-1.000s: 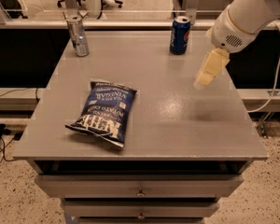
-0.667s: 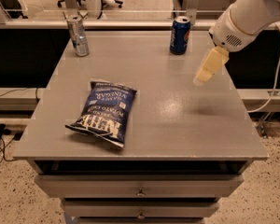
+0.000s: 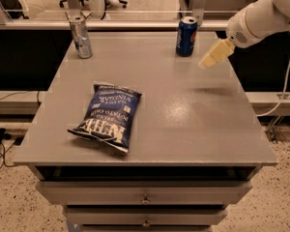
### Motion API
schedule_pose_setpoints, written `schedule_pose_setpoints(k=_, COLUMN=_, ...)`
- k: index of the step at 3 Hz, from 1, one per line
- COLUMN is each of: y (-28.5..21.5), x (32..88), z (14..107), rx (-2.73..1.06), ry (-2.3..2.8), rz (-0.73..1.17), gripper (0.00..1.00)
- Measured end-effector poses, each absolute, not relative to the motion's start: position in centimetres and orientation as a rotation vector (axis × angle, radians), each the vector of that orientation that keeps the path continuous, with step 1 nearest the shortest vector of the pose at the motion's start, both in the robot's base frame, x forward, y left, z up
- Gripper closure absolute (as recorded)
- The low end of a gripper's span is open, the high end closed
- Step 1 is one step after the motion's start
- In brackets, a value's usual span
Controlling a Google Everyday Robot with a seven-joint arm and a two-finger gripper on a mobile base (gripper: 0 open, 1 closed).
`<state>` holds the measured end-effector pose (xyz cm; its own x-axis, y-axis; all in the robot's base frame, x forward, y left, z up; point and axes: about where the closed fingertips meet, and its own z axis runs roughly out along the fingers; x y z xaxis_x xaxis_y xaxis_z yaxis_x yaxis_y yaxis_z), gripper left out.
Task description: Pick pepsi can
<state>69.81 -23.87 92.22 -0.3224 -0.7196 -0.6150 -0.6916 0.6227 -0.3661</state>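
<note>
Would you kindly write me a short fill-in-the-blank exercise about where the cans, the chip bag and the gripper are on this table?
1. The pepsi can stands ____ near the far edge of the table.
2. The gripper hovers to the ____ of it in the camera view, not touching it.
3. The slim silver can stands near the far ____ corner.
4. The blue chip bag lies ____ on the table, nearer the front.

Missing words: upright; right; left; flat.

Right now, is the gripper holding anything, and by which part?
Nothing held. The gripper hangs beside the pepsi can, apart from it; the can stands upright on the table.
</note>
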Motion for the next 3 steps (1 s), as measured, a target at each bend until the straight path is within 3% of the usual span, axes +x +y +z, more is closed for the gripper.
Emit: schedule_pose_setpoints(k=3, y=-21.7, x=79.5, z=90.9, rx=-0.815, ry=1.934, rz=0.258, gripper=0.0)
